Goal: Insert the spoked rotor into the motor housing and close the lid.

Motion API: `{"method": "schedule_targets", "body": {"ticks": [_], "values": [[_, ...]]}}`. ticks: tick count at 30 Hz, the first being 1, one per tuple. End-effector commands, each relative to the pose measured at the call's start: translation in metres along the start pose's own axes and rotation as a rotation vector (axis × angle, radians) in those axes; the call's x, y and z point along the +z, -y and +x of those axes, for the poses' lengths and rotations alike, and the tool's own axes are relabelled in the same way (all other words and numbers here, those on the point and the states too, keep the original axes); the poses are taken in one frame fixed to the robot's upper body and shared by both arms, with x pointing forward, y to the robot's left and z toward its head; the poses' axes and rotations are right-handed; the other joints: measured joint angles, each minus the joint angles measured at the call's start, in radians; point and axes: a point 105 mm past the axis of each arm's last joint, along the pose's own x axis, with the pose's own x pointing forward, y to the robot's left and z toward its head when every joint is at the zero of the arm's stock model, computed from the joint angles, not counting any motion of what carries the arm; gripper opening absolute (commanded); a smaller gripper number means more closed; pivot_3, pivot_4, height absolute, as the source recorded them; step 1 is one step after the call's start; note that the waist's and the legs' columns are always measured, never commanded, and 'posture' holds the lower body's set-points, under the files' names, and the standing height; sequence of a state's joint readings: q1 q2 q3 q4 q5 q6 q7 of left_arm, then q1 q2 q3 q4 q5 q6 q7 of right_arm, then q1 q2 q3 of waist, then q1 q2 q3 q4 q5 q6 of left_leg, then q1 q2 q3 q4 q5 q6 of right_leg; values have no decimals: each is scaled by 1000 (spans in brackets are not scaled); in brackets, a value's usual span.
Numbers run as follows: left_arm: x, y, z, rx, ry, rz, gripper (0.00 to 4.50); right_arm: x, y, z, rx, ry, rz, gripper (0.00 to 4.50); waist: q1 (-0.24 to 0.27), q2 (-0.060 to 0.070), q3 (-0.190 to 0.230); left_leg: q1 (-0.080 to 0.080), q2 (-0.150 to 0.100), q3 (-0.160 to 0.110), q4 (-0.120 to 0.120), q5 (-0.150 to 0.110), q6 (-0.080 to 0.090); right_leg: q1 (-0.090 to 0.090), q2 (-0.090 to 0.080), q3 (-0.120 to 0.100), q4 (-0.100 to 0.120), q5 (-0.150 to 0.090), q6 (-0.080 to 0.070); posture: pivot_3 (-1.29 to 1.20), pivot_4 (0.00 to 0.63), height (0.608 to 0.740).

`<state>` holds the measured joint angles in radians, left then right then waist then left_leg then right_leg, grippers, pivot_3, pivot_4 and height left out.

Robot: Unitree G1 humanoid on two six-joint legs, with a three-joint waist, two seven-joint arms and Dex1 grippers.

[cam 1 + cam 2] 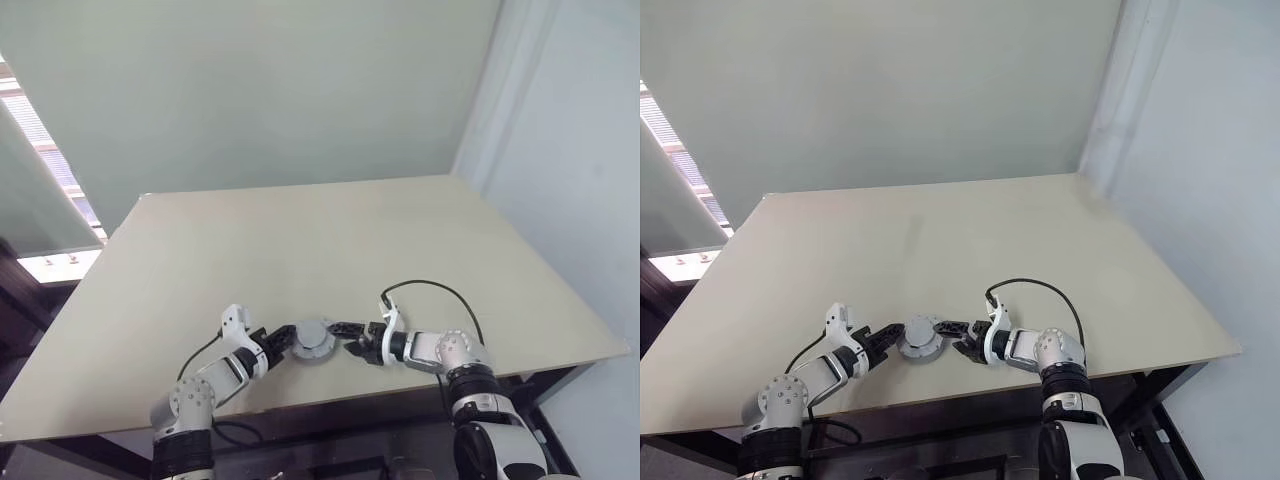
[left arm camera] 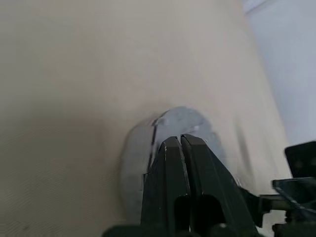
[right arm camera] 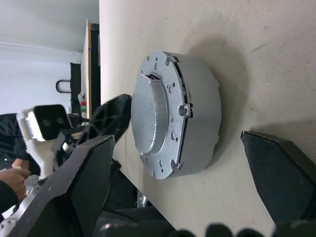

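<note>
One gray lidded motor housing [image 3: 175, 116] is seen on the desk [image 1: 330, 230], near its front edge.
It lies flat, lid [image 3: 155, 111] upward, between the shut left gripper [image 1: 283, 339] and the wide-open right gripper [image 1: 345, 334].

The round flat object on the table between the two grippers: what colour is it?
Light silver-gray, with a raised band across the round metal-looking assembly's top; the right wrist view shows it best.
</note>
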<state>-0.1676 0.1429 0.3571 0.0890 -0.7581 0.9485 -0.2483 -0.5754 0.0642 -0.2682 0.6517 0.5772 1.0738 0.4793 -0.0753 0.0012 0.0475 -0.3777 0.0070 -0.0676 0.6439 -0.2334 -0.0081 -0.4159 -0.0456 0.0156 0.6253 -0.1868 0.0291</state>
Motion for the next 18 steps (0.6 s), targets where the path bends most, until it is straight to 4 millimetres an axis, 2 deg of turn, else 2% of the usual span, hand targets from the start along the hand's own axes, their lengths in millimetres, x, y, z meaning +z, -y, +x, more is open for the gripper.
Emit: {"method": "schedule_targets", "body": {"ticks": [1,18], "values": [[6,4,2,-2,14,33,23,4,-14,4,48,12,-6,4500,0,0,0,0,0,0,0,0,0,0,0,0,0,0,0,0,0,740],[3,-7,4,53,4,51,23,-1,-32,24,93,9,-11,4500,0,0,0,0,0,0,0,0,0,0,0,0,0,0,0,0,0,740]]}}
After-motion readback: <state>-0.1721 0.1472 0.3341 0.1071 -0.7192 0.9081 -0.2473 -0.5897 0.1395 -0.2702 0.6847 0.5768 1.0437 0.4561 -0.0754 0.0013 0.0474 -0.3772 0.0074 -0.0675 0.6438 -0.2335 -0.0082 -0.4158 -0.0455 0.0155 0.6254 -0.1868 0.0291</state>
